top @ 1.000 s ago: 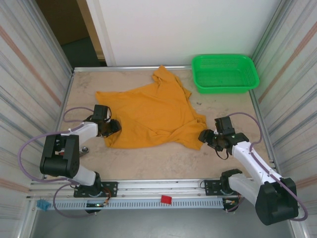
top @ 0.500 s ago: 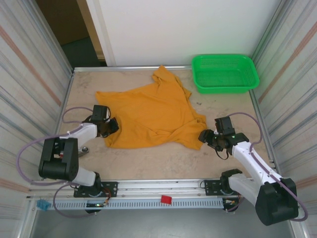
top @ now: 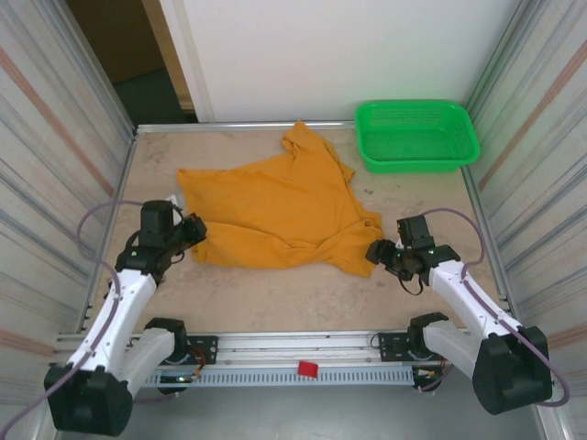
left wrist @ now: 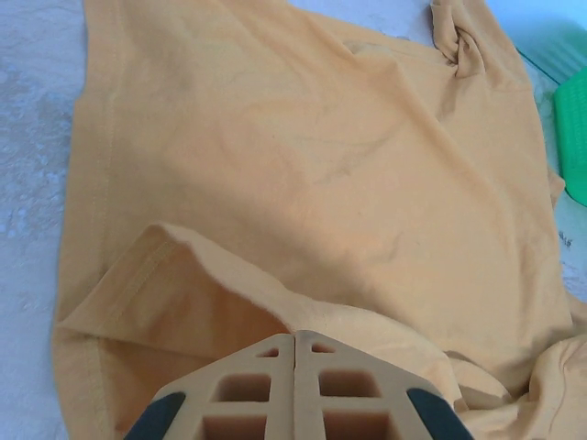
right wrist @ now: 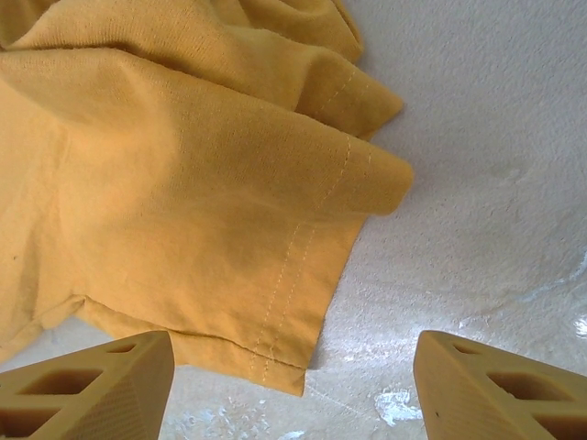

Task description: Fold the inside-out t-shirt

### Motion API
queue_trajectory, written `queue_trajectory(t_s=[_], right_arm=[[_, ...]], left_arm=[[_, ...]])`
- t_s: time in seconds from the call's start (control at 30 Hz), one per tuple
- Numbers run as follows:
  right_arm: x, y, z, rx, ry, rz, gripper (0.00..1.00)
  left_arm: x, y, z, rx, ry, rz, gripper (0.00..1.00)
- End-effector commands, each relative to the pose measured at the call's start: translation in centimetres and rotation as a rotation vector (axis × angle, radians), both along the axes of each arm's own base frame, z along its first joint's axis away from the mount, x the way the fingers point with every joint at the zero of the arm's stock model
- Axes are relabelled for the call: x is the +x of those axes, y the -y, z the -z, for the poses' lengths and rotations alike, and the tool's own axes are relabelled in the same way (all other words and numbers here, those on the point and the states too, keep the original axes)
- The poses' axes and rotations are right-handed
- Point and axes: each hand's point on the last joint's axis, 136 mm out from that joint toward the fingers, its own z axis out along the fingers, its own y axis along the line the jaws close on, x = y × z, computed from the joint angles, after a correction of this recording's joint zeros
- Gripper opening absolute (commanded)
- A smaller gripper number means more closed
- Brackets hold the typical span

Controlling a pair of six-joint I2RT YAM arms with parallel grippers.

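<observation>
No readable text, brand, number or sign anywhere. T-shirt: visible side plain, no legible print or tag. Basket: no marking legible.

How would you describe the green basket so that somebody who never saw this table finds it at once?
Look at the beige table, at its far right corner near the white wall. There sits the green basket, shallow, rectangular, with perforated sides. It alone is green; the t-shirt beside it is orange.
</observation>
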Motion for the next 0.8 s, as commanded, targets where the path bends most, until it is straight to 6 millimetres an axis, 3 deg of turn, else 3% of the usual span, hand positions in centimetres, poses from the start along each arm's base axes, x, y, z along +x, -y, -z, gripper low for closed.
queue_trajectory(t_s=[0.0,0.33,0.6,0.63,0.67,0.73,0.77], right_arm=[[-1.1,-0.2,1.6,0.001,-0.061,-0.012,0.68],[-2.7,-2.6,3.2,0.018,-0.098,-0.087,0.54],[-2.5,-4.4,4.2,0.007,-0.105,-0.116,0.49],[-2.3,-4.5,4.3,0.004,-0.104,-0.118,0.44],[-2.1,-4.7,4.2,0.003,-0.102,-0.123,0.33],[-1.4,-5.1,3.4,0.002,-0.088,-0.135,0.0],[-1.0,-5.3,2.5,0.004,-0.068,-0.144,0.0]], left_arm=[[-2.0,-1.1,1.0,-0.001,-0.031,-0.067,0.0],[-2.4,-1.3,0.1,-0.019,-0.002,-0.089,0.0],[-2.2,-1.1,-0.1,-0.029,0.004,-0.086,0.0],[-2.1,-1.2,-0.2,-0.029,0.008,-0.087,0.0],[-2.0,-1.1,-0.3,-0.03,0.008,-0.087,0.0],[-1.8,-1.1,-0.6,-0.029,0.015,-0.085,0.0],[-1.5,-1.1,-1.0,-0.027,0.025,-0.084,0.0]])
